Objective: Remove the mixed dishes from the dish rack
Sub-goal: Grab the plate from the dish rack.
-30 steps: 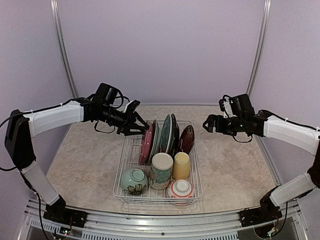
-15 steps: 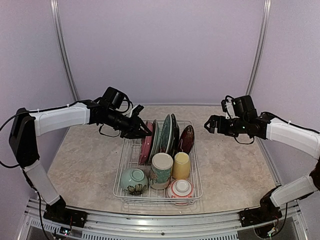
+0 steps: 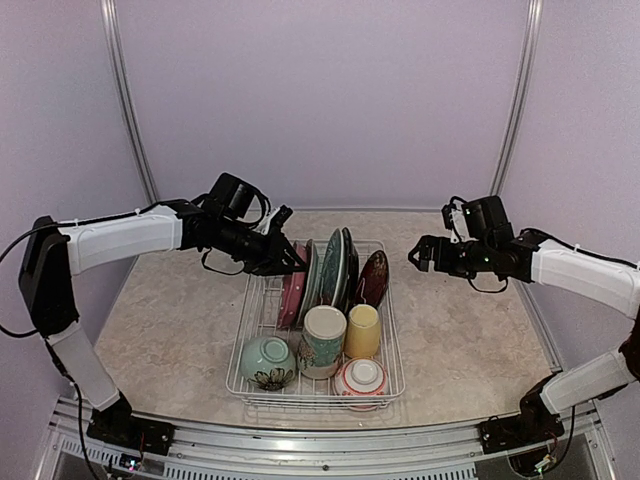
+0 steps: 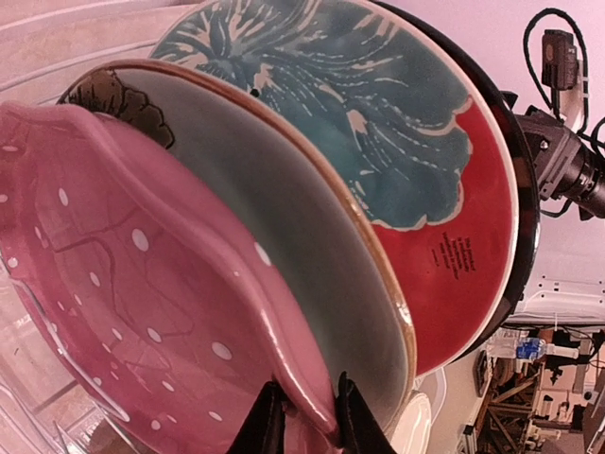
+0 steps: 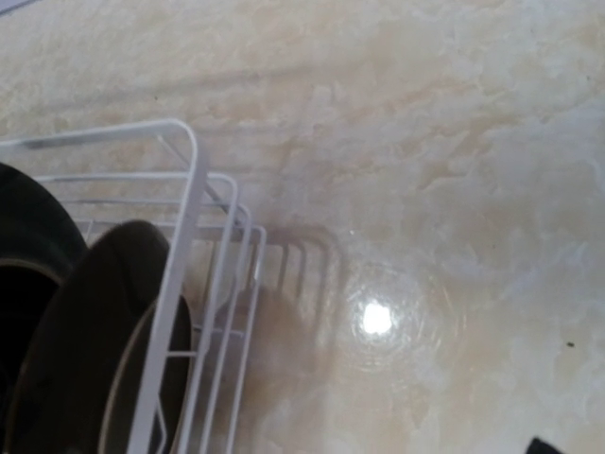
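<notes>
Pinching wavy rim of pink white-dotted plate [image 4: 123, 284], left hand [image 4: 307, 397] clamped on it; right hand [image 3: 419, 252] wide open.

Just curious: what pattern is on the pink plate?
The pink plate has white dots; left wrist view.

Reaches from the left edge toward mid-frame with the left arm [image 3: 115, 238] nearly level, left pincer [image 3: 292, 262] nipped on the pink plate [image 4: 142, 312] rim, fingertips [image 4: 267, 427] either side. Extends the right arm [image 3: 580, 272] from the right, right pincer [image 3: 418, 252] parted, pointing left, aloft at centre right.
</notes>
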